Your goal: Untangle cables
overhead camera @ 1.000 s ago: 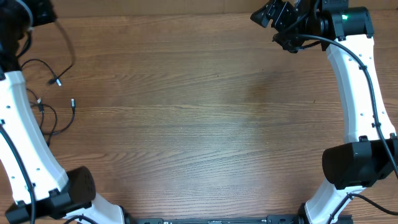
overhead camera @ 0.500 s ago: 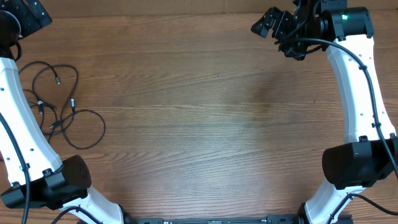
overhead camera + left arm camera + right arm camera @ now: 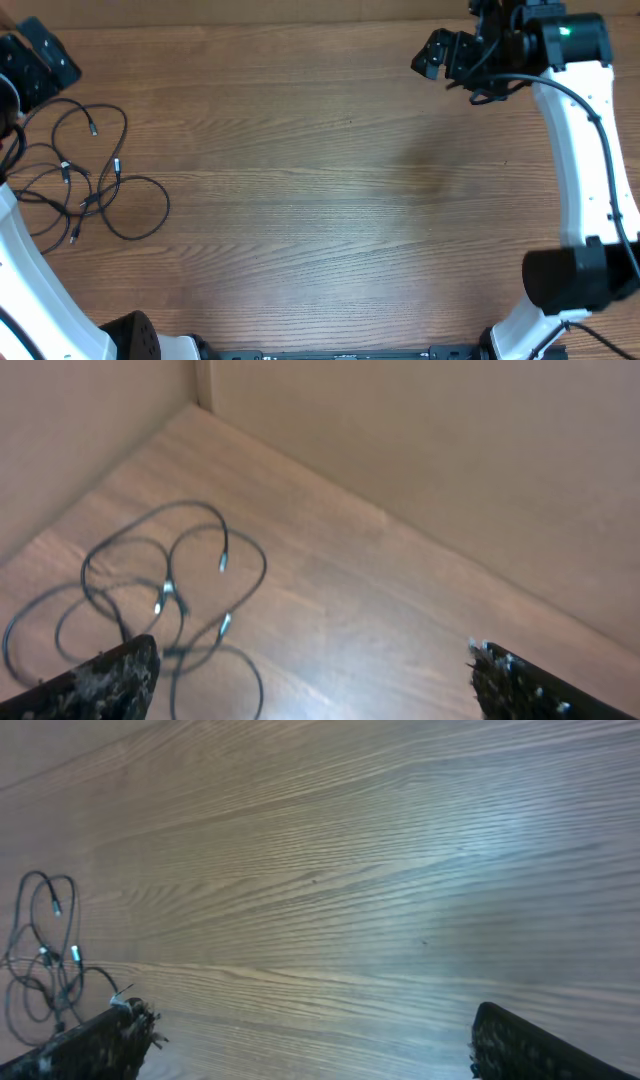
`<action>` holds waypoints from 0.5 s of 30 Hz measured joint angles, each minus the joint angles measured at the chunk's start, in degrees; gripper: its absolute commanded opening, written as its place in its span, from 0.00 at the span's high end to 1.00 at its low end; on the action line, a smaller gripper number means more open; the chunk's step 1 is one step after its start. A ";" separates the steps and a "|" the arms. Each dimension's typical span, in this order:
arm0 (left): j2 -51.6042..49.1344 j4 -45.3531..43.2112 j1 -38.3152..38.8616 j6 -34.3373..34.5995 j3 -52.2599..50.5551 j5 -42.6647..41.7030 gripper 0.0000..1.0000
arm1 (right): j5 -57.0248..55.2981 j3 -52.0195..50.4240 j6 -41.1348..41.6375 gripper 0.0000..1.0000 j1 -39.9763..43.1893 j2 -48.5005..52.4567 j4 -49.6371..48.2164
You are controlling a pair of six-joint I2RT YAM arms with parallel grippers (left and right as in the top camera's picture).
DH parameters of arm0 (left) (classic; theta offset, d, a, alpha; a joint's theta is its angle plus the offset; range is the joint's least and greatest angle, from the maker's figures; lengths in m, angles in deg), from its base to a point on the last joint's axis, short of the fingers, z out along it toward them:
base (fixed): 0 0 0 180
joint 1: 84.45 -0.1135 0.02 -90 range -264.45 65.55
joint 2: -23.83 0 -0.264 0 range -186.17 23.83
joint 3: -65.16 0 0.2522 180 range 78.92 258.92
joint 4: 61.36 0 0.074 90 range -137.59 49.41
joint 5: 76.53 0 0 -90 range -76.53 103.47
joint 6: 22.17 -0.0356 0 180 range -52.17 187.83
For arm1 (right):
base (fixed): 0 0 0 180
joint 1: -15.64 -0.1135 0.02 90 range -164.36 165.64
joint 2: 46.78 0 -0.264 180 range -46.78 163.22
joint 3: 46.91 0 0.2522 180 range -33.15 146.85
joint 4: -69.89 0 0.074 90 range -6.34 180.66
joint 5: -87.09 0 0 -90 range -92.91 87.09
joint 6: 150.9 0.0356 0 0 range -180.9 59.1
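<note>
robot lab workstation, wood-grain table (image 3: 330, 210), white left arm (image 3: 28, 265), white right arm (image 3: 580, 150), plain beige wall (image 3: 450, 450)

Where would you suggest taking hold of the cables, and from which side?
Grip the large outlying loop on the right edge of the cables, coming straight down with the left hand, which is nearer. That loop lies flat and clear of the crossings, so one strand could likely be pinched alone.
</note>
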 measured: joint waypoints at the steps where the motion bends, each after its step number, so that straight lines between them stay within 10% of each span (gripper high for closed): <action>1: 0.35 0.87 0.00 0.24 0.00 -0.07 0.00 | -0.39 0.00 -0.09 0.00 -0.02 -1.05 0.59; 15: -1.73 2.12 0.00 0.90 -0.07 -0.46 0.01 | -2.73 0.22 -1.07 0.00 0.00 -22.36 8.46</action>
